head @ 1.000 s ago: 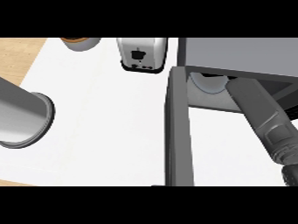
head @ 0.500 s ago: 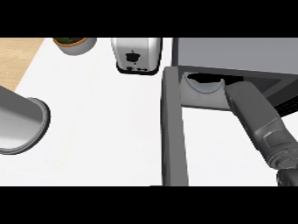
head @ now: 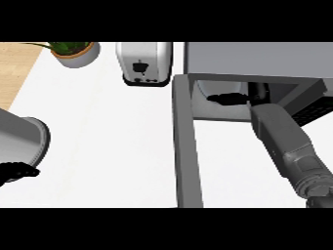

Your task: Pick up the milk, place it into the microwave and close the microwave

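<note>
The grey microwave (head: 270, 58) stands at the right with its door (head: 186, 146) swung open towards me, seen edge-on. My right forearm reaches into the cavity, and my right hand (head: 230, 99) is inside it. Just left of that hand a pale shape (head: 209, 90) shows, the microwave's plate, mostly hidden by the hand and the cavity wall. I cannot see whether the hand still holds the milk. My left hand (head: 7, 173) rests open at the lower left edge, below a grey cylinder standing on the counter.
A white toaster (head: 144, 63) stands at the back of the white counter (head: 104, 146), just left of the microwave. A potted plant (head: 73, 52) sits at the back left. Wooden floor shows at the far left.
My right hand has started to draw back out of the microwave. The grey cylinder has shifted in my view and my left hand has come into view. Toaster and plant now show more fully.
</note>
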`<state>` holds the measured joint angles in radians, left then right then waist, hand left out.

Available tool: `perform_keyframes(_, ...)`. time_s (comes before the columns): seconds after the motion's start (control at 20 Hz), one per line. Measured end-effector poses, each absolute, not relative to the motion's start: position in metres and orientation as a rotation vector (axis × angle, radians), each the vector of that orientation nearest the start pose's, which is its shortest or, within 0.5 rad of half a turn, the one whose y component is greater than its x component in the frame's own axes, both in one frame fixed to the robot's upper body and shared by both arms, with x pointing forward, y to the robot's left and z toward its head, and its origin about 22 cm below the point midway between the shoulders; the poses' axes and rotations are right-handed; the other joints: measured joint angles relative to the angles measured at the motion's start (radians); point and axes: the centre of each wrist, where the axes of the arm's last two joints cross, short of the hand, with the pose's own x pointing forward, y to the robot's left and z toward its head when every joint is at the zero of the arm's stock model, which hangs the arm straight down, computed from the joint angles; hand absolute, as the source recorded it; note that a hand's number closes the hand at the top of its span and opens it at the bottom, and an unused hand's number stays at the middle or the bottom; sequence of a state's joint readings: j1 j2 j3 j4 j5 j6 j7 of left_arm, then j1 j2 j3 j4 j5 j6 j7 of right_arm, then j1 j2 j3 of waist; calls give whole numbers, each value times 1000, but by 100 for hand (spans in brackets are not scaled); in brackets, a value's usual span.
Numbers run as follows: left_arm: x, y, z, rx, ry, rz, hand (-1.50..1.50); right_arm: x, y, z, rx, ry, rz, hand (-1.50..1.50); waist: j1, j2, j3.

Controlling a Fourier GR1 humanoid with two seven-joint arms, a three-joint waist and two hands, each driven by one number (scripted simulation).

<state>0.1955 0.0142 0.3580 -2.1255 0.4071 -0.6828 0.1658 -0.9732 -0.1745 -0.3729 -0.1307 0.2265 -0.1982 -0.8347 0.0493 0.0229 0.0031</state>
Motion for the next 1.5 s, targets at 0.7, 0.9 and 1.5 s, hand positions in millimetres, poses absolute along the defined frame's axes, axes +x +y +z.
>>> perform_keyframes(0.7, 169, 265, 97, -419, -1788, -307, 150, 357, -231, -83, 16, -1855, 127, -150, -57, -28, -3)
perform_keyframes(0.9, 180, 253, 101, -434, -1770, -369, 150, 330, -242, -103, 20, -1839, 126, -150, -71, -31, -4)
perform_keyframes(1.5, 221, 172, 84, -456, -1751, -571, 150, 240, -296, -124, -12, -1832, 99, -150, -90, -31, -5)
